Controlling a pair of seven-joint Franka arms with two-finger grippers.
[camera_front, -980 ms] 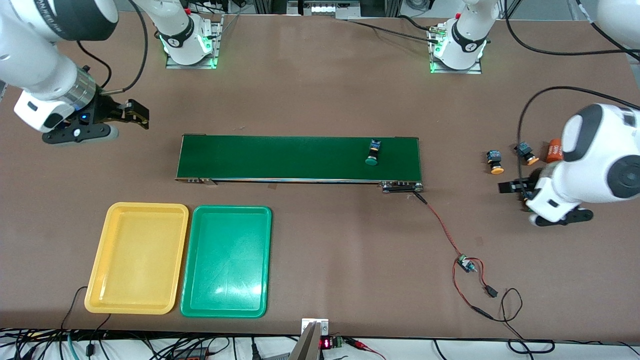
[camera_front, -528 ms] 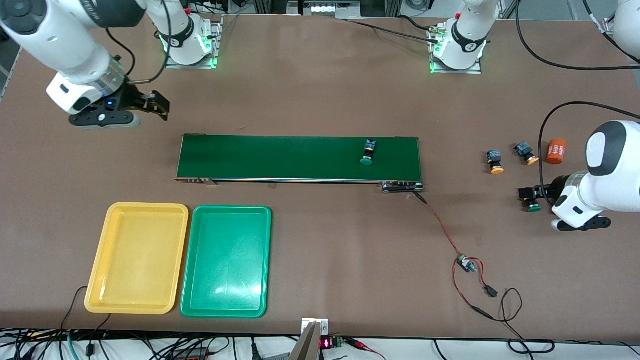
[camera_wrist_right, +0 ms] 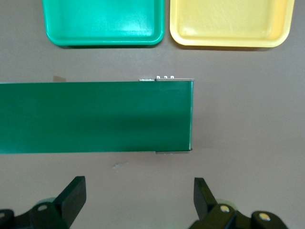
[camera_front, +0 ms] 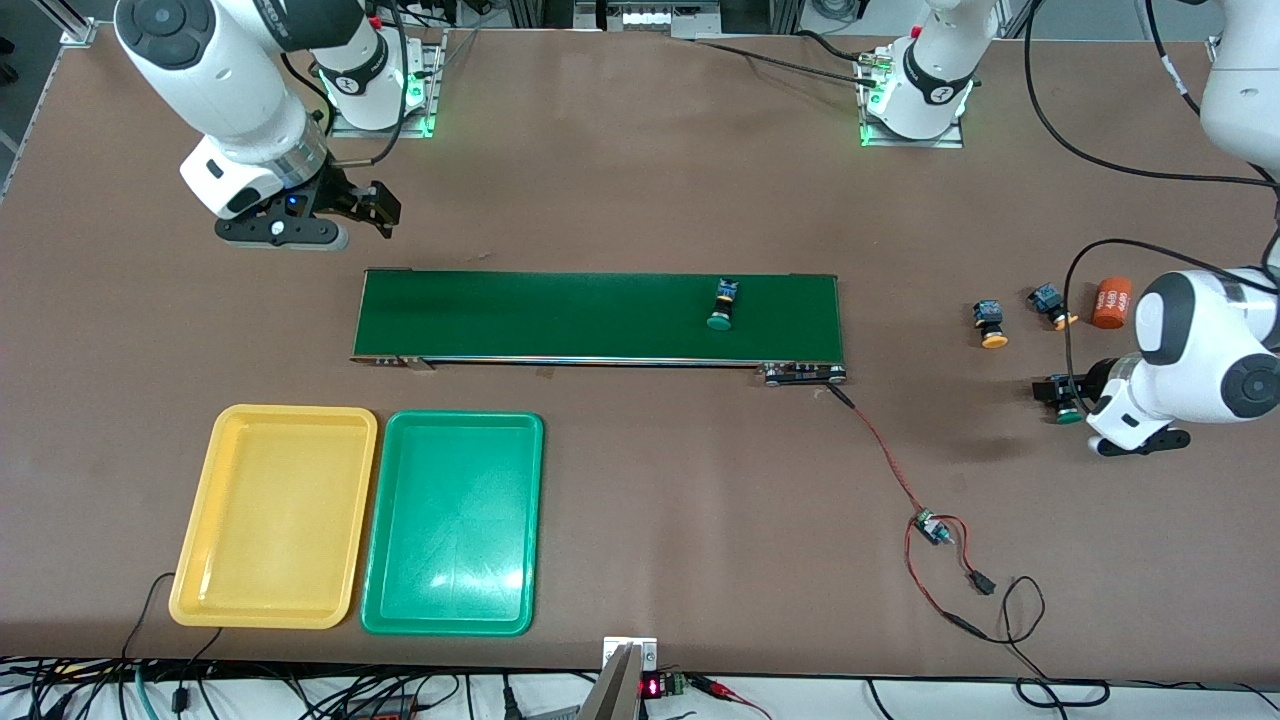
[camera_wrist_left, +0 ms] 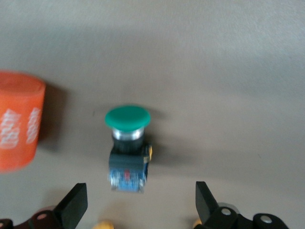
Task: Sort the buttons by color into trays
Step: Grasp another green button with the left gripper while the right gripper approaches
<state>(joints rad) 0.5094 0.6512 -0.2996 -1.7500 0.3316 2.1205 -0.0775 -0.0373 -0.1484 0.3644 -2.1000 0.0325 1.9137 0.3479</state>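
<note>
Fingers apart on left gripper (camera_wrist_left: pixel 138 202), over green-capped button (camera_wrist_left: pixel 127 148) on table; apart too on right gripper (camera_wrist_right: pixel 138 200), hovering at conveyor belt's (camera_front: pixel 560 315) 10 o'clock corner. Second green-capped button (camera_front: pixel 722 305) riding belt.

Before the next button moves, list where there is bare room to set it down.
Both trays lie bare: yellow tray and green tray. The conveyor belt is bare from its green button to the right arm's end. Crowded: two yellow buttons by the orange cylinder.

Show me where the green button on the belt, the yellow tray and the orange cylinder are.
green button on the belt (camera_front: pixel 720 320), front view, on its cap.
yellow tray (camera_front: pixel 275 515), front view, on its bare floor.
orange cylinder (camera_front: pixel 1110 302), front view, on its side.
</note>
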